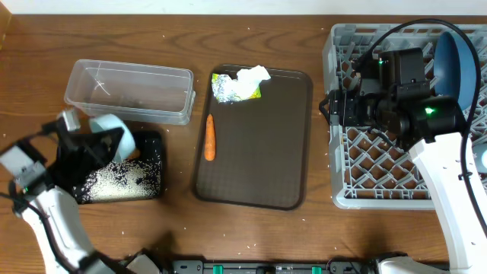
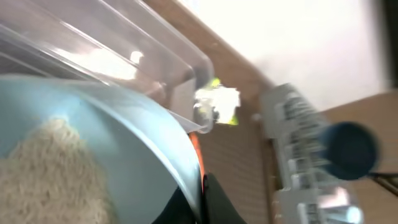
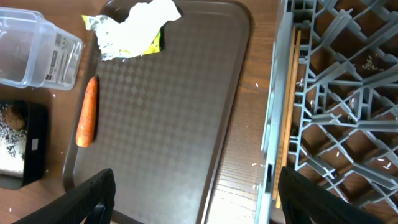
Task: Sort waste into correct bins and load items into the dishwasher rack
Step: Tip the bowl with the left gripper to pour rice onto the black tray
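Note:
My left gripper is shut on the rim of the small light blue cup, tilted over the black tray, where loose rice lies. In the left wrist view the cup still holds rice and the fingers pinch its rim. The carrot, tissue and foil wrapper lie on the brown serving tray. My right gripper is open and empty over the rack's left edge. Chopsticks lie in the rack. The dark blue bowl stands in the rack.
The clear tub stands behind the black tray. The brown serving tray fills the table's middle. A brown food lump sits in the black tray. Stray rice grains dot the wooden table by the rack.

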Controlling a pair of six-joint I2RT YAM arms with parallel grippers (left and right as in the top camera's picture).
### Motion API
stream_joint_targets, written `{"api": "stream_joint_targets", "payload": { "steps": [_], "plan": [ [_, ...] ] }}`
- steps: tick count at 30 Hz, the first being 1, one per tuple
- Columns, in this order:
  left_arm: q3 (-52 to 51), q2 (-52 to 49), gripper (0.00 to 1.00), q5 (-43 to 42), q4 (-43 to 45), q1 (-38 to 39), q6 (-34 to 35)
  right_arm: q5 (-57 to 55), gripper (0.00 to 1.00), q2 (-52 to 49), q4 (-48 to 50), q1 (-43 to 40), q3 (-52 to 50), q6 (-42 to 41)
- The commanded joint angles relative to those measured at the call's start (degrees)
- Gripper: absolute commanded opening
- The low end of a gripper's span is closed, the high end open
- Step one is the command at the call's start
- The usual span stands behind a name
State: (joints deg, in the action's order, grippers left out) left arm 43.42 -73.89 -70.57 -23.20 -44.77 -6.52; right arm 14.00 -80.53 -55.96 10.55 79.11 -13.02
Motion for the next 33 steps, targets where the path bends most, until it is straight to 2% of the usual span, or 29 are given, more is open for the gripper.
{"api": "stream_joint_targets", "payload": {
  "steps": [1,10,15,17,18,20,22,24,26,29,30,31,33],
  "plan": [
    [-4.94,-2.78,0.06,-18.58,4.72,-4.22,-1.64,0.39,0.79,-0.37,-0.11,0.57,0.66,-0.48],
    [-8.96,-5.07,0.06,-19.50,5.68,-14.25,-1.81,0.39,0.79,-0.37,-0.15,0.57,0.66,-0.46],
    [-8.96,-5.07,0.06,-19.50,5.88,-14.69,-1.95,-0.15,0.80,-0.37,-0.04,0.37,0.66,-0.42],
    [-9.18,-5.11,0.06,-18.03,5.97,-14.69,-6.58,-0.72,0.80,-0.37,-0.24,0.35,0.66,0.07],
    [-9.25,-5.18,0.06,-15.87,5.97,-14.69,-6.34,-0.70,0.80,-0.37,-0.22,0.35,0.66,0.46],
    [-9.25,-5.20,0.06,-19.58,5.90,-14.69,-3.67,-0.96,0.80,-0.37,-0.17,0.35,0.66,0.46],
    [-9.42,-5.05,0.07,-18.53,5.35,-14.51,-7.02,-1.11,0.80,-0.37,-0.17,0.35,0.66,0.42],
    [-9.42,-5.11,0.07,-18.93,5.66,-15.04,-5.44,-1.09,0.80,-0.37,-0.15,0.35,0.66,0.37],
    [-9.44,-5.09,0.06,-18.45,6.14,-15.21,-8.35,-1.11,0.80,-0.37,-0.17,0.35,0.66,0.37],
    [-9.40,-5.05,0.06,-19.52,6.27,-15.43,-3.63,-1.11,0.80,-0.37,-0.15,0.35,0.66,0.37],
    [-9.46,-4.98,0.06,-19.15,6.38,-15.28,-7.34,-1.09,0.80,-0.37,-0.15,0.35,0.66,0.35],
    [-9.46,-4.98,0.06,-18.95,5.81,-15.28,-8.02,-1.09,0.80,-0.37,-0.15,0.35,0.66,0.35],
    [-9.33,-4.96,0.06,-19.50,6.12,-15.47,-4.59,-1.09,0.80,-0.37,-0.17,0.35,0.66,0.17]
  ]
}}
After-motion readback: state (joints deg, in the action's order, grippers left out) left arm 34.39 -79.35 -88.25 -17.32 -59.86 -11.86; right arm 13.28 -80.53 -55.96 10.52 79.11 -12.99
